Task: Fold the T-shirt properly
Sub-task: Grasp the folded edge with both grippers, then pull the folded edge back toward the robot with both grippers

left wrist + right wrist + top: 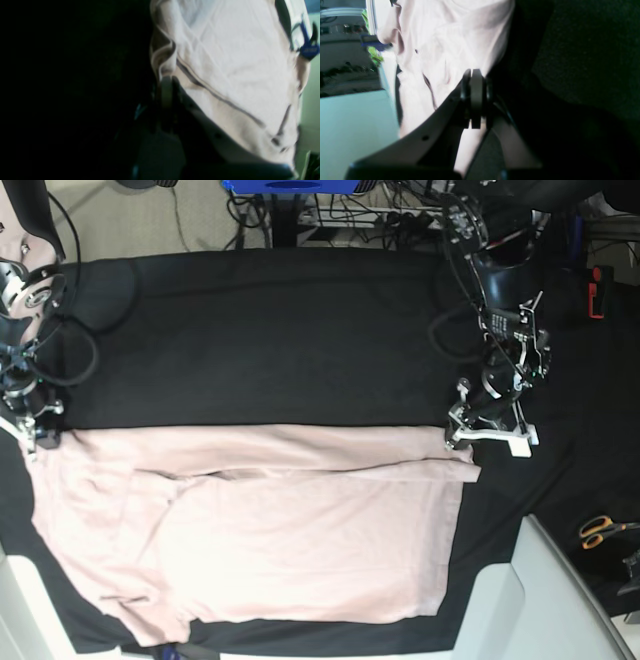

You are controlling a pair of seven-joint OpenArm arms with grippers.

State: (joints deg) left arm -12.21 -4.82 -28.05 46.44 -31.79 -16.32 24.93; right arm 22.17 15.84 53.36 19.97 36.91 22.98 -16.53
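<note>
The pale pink T-shirt (300, 540) lies spread on the black tablecloth (280, 330), across the near half of the table, with a long crease below its far edge. My left gripper (462, 438) is shut on the shirt's far right corner. In the left wrist view the closed fingers (166, 85) pinch the fabric edge of the shirt (237, 62). My right gripper (33, 438) is shut on the far left corner. In the right wrist view its fingers (476, 82) are pressed together on the shirt's edge (440, 37).
Orange-handled scissors (600, 528) lie at the right edge. A white surface (510, 600) borders the table's near right corner. Cables and a blue object (290, 185) sit beyond the far edge. A blue clamp (308, 48) shows at the table edge.
</note>
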